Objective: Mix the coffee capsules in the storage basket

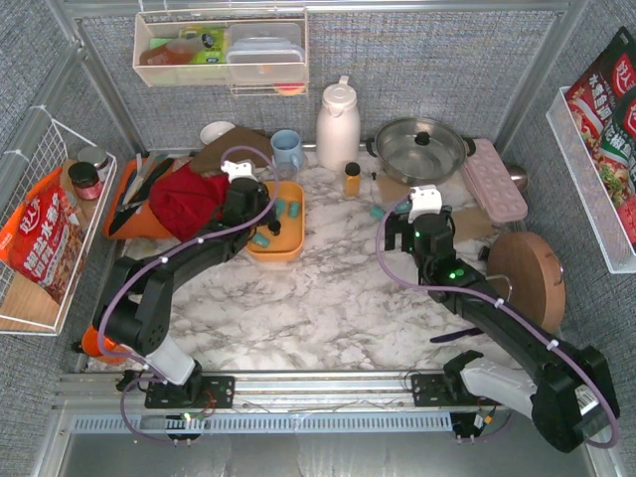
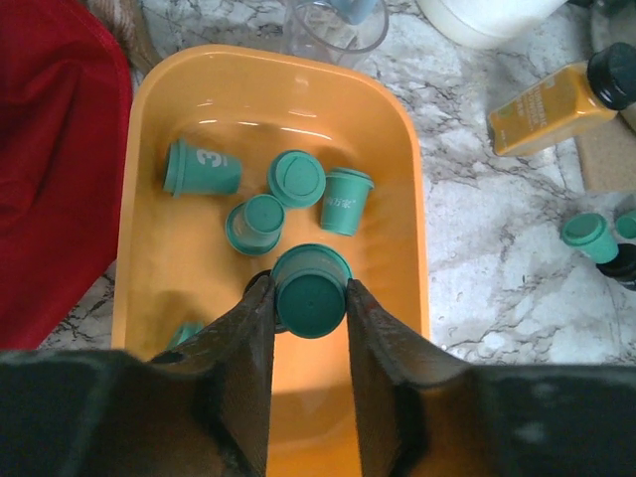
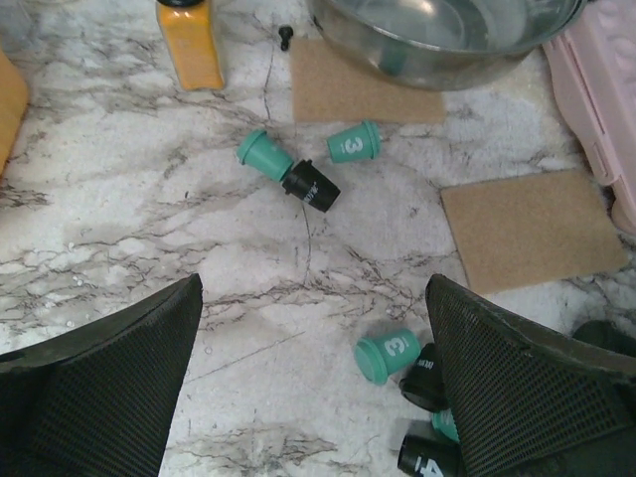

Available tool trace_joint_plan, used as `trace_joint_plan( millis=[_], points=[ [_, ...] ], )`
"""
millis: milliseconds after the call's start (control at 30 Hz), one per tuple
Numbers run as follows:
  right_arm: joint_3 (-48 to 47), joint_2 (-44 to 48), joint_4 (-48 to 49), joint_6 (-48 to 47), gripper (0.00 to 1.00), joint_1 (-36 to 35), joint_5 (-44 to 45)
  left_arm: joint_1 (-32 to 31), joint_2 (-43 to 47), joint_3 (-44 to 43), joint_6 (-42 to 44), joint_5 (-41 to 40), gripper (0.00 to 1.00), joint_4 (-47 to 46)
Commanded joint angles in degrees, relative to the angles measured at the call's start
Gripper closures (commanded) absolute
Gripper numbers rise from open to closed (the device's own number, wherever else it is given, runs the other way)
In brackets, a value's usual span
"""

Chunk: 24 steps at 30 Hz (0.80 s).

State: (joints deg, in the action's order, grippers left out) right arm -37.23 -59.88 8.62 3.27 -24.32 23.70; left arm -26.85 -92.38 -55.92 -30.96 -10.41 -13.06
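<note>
Marble tabletop (image 1: 328,298) fills my overhead view, with the orange storage basket (image 1: 291,240) just left of its centre. In the left wrist view, my left gripper (image 2: 308,298) pinches a teal coffee capsule (image 2: 312,270) over the basket's lower half, with four more teal capsules (image 2: 296,179) clustered above it. My right gripper (image 3: 313,288) stands wide, holding nothing, above loose capsules (image 3: 354,142), teal and black, on bare marble.

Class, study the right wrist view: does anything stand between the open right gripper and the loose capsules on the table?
Nothing visible. The right gripper hangs open above the table, and the capsules lie uncovered; the brown mats sit beside them, not over them.
</note>
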Motion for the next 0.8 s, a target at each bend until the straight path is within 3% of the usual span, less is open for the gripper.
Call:
trace_joint_plan(
  millis=[0, 200, 400, 767],
  points=[
    [-2.4, -2.7, -5.2, 3.3, 0.01, 0.5, 1.9, 0.2, -1.2, -1.2, -1.0, -1.6, 0.52, 2.5],
    [-4.3, -7.8, -7.7, 5.3, 0.04, 2.1, 0.2, 0.2, 0.7, 0.1, -1.5, -2.5, 0.26, 3.1],
    [-7.3, -14.8, -6.2, 3.2, 0.19, 4.2, -5.5, 0.2, 7.2, 2.1, -1.3, -1.6, 0.03, 4.0],
    [-23.6, -35.8, -9.9, -10.6, 0.36, 9.8, -16.4, 0.2, 27.5, 9.9, 1.5, -0.2, 0.01, 6.1]
  ],
)
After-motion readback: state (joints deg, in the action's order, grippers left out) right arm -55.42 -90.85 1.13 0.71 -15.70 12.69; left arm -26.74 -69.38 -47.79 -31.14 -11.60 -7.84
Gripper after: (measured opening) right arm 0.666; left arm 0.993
